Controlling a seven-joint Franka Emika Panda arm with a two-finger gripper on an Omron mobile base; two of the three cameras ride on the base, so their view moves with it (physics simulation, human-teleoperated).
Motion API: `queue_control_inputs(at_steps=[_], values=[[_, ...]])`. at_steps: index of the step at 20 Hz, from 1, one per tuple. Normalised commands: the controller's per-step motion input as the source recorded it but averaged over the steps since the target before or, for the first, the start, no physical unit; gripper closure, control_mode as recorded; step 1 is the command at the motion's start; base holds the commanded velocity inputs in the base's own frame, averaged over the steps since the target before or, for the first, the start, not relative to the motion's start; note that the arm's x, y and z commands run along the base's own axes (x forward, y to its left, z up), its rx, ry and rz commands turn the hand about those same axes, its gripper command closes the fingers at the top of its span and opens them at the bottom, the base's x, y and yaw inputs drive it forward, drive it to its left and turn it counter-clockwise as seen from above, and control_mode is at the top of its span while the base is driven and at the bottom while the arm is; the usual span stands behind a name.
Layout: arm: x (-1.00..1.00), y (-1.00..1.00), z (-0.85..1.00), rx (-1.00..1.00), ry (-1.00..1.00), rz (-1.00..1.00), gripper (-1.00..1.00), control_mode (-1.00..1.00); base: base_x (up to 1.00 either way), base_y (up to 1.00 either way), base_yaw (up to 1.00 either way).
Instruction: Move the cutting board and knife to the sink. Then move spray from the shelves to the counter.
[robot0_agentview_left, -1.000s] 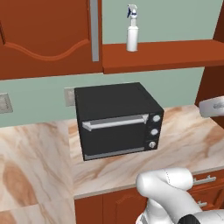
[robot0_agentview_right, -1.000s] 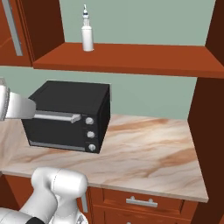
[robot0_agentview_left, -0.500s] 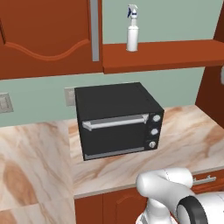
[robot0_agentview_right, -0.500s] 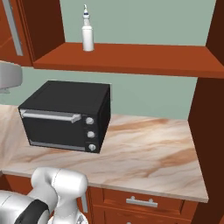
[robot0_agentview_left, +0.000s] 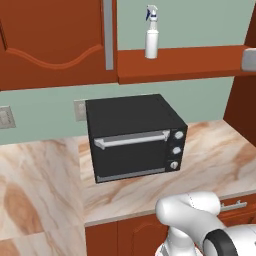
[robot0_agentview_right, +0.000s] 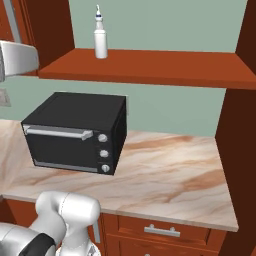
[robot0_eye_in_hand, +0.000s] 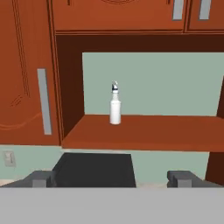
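The shelves (robot0_agentview_left: 190, 62) run off the right edge in the left base view. The black oven (robot0_eye_in_hand: 94, 169) loses its lower part to the hand view's bottom. The spray (robot0_eye_in_hand: 115, 107) nozzle is small but can be made out.

The black boxy oven (robot0_agentview_left: 135, 137) on the beige marble desk (robot0_agentview_right: 170, 175) is seen downward from both front sides; the reddish-brown wooden plank shelf (robot0_eye_in_hand: 144, 131) is faced level, from farther off.

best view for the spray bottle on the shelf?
Left base view: the spray bottle is largest there, trigger nozzle in clear profile, upright on the shelf. Right base view shows it whole above the oven. Hand view has it centred, small, far off.
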Motion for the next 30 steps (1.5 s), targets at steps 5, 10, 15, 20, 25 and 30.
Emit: queue_control_inputs(at_steps=[5,10,15,20,25,30], values=[[0.84,0.0,-0.11,0.0,-0.27,0.0,-1.0,-1.0,0.0,0.0,0.0],[0.8,0.0,-0.32,0.0,-0.2,0.0,-1.0,-1.0,0.0,0.0,0.0],[0.43,0.0,-0.04,0.0,-0.01,0.0,-1.0,-1.0,0.0,0.0,0.0],[0.3,0.0,0.04,0.0,0.09,0.0,-1.0,-1.0,0.0,0.0,0.0],[0.23,0.0,0.14,0.0,0.16,0.0,-1.0,-1.0,0.0,0.0,0.0],[0.19,0.0,0.05,0.0,0.08,0.0,-1.0,-1.0,0.0,0.0,0.0]])
